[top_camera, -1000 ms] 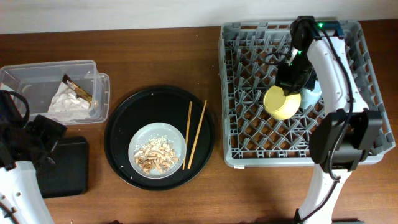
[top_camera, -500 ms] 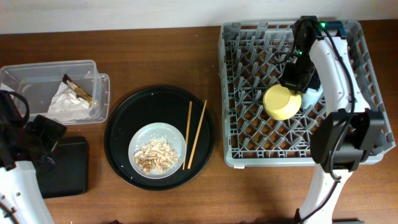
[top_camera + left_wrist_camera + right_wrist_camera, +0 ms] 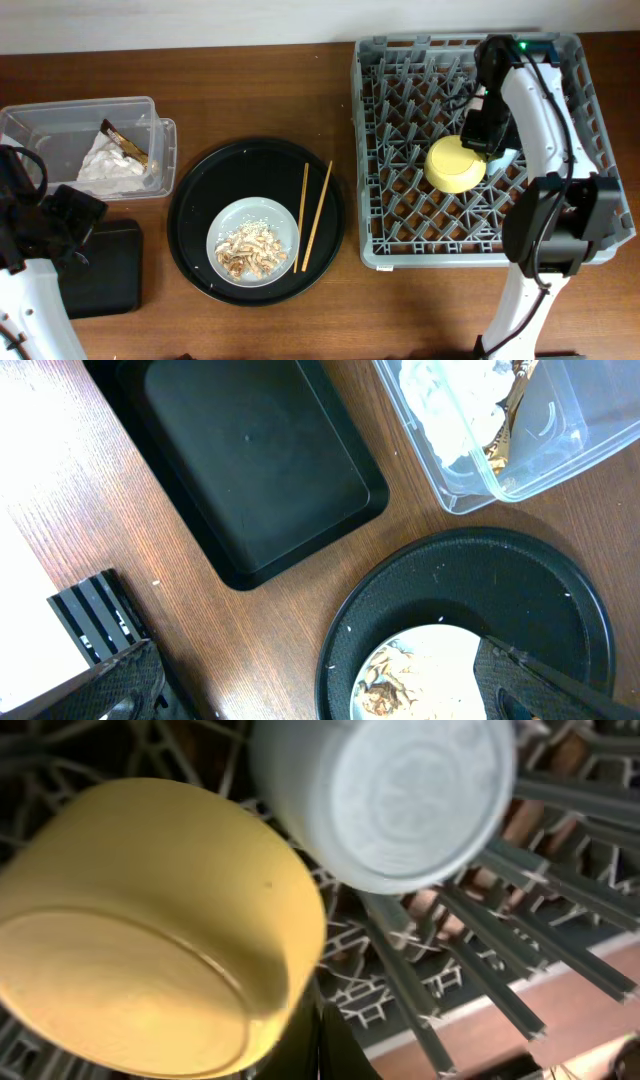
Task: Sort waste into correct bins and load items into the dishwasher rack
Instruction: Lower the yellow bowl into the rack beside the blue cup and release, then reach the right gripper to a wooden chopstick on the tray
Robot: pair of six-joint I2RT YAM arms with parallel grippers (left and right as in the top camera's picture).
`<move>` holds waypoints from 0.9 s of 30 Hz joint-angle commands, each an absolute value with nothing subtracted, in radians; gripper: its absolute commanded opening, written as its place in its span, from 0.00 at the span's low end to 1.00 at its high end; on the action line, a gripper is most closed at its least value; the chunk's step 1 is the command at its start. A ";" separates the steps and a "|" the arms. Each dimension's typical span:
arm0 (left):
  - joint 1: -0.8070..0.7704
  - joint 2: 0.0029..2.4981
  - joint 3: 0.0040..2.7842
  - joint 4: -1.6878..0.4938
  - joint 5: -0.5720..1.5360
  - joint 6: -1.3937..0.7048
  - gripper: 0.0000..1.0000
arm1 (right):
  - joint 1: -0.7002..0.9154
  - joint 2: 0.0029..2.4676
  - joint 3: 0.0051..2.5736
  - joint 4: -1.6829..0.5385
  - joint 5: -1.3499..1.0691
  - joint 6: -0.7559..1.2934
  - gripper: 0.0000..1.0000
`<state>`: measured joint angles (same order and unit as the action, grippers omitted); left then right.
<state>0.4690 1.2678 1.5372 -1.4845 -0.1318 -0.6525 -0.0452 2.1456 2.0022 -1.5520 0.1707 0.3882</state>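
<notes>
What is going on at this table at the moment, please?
A two-armed robot is clearing up. The right gripper hangs over the rack, just above the upturned yellow bowl and the blue cup beside it. The napkin and wrapper lie in the clear tub. The plate of scraps and the chopsticks sit on the round tray, not yet dealt with. The left gripper is open and holds nothing, near the flat black tray.

A large square grey plastic rack (image 3: 400,100) stood at the right of the surface (image 3: 250,100). In it sat a yellow bowl (image 3: 453,165), with a small light-blue cup (image 3: 385,795) just beside it on the right. Left of the rack, a large round black tray (image 3: 200,190) carried a pale grey round plate (image 3: 265,210) with beige flaky scraps (image 3: 250,250) on it and wooden chopsticks (image 3: 312,215) to its right. Far left, a clear rectangular plastic tub (image 3: 60,108) held a crumpled white paper napkin (image 3: 108,165) and a small gold-brown wrapper (image 3: 125,143). A shallow black rectangular tray (image 3: 105,268) lay before the tub.
</notes>
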 commanded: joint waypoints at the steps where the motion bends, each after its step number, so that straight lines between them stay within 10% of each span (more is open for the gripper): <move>1: 0.472 1.266 1.541 -1.486 -0.139 -0.662 0.99 | -0.045 2.084 2.003 -1.563 0.159 0.405 0.04; 17: 0.472 1.266 1.541 -1.486 -0.139 -0.662 0.99 | -0.045 2.058 1.945 -1.455 0.127 0.342 0.04; 21: 0.472 1.266 1.541 -1.486 -0.139 -0.662 0.99 | -0.045 1.905 2.127 -1.569 -0.284 0.178 0.07; 24: 0.472 1.266 1.541 -1.486 -0.139 -0.662 0.99 | 0.010 1.812 2.131 -1.586 -0.463 0.139 0.59; 27: 0.472 1.266 1.541 -1.486 -0.139 -0.662 0.99 | 0.176 1.837 2.114 -1.583 -0.395 0.239 0.75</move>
<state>0.4690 1.2678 1.5372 -1.4845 -0.1314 -0.6521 0.0643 1.7988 2.1281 -1.5967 -0.4068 0.1654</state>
